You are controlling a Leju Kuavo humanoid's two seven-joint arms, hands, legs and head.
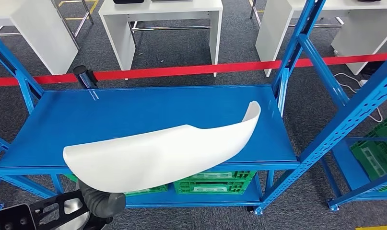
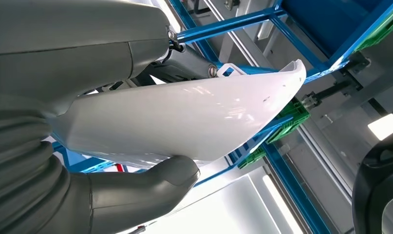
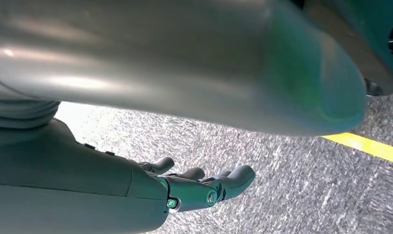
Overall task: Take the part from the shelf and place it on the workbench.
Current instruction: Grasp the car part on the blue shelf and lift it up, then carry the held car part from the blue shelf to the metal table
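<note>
The left hand (image 2: 111, 190) grips one end of a long, curved white plastic part (image 1: 158, 153): in the left wrist view the thick grey thumb presses against one face of the shell while the darker fingers (image 2: 184, 68) lie across the opposite face, so the panel is clamped between them. From the hand, the part reaches away and forward, its far tip curling upward. In the head view that same part spans diagonally above the blue shelf board (image 1: 134, 112), with its held end hanging past the board's front edge, directly over the left hand (image 1: 102, 201), and its raised tip near the rack's blue upright (image 1: 289, 62) on the far side. Whether any of the part touches the board cannot be told.

Beneath the part, on the lower level of the rack, sit green plastic crates (image 1: 215, 182), well below the hand's grip. Beyond the rack, farther from the hand, a red barrier tape (image 1: 181, 71) crosses the grey carpet, and white tables (image 1: 162, 19) stand behind it.

The right hand (image 3: 199, 187) hangs over speckled grey floor (image 3: 282, 195), holding nothing, its fingers apart and only loosely bent. A yellow floor line (image 3: 364, 146) runs past, well beyond its fingertips.
</note>
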